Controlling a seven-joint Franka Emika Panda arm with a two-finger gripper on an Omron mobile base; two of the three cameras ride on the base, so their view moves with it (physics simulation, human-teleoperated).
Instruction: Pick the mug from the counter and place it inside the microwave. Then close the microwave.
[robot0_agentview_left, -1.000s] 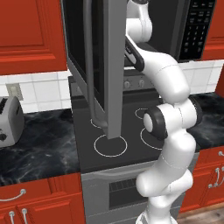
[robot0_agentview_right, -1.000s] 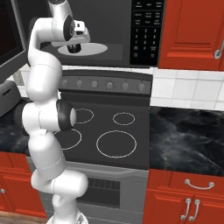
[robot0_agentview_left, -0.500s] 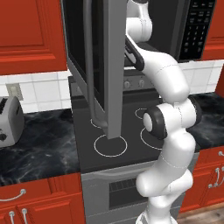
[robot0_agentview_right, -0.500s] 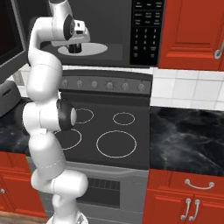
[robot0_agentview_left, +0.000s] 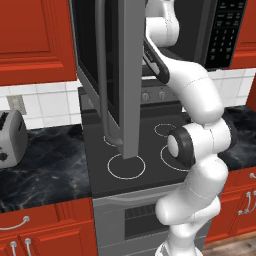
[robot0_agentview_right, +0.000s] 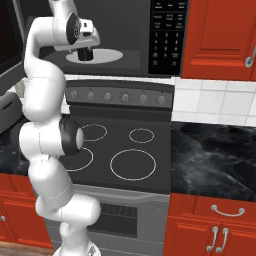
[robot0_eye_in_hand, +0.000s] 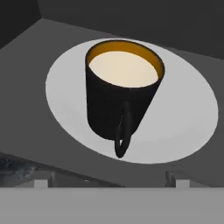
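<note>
We see the mug (robot0_eye_in_hand: 122, 94) standing upright on the white plate (robot0_eye_in_hand: 188, 118) inside the microwave (robot0_agentview_right: 165, 37), its handle toward six o'clock, and our gripper (robot0_agentview_right: 86, 49) has let go, so only the door (robot0_agentview_left: 107, 75) needs shutting.

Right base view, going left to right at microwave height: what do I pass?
Open microwave door → mug on the white plate → keypad → red cabinet.
</note>
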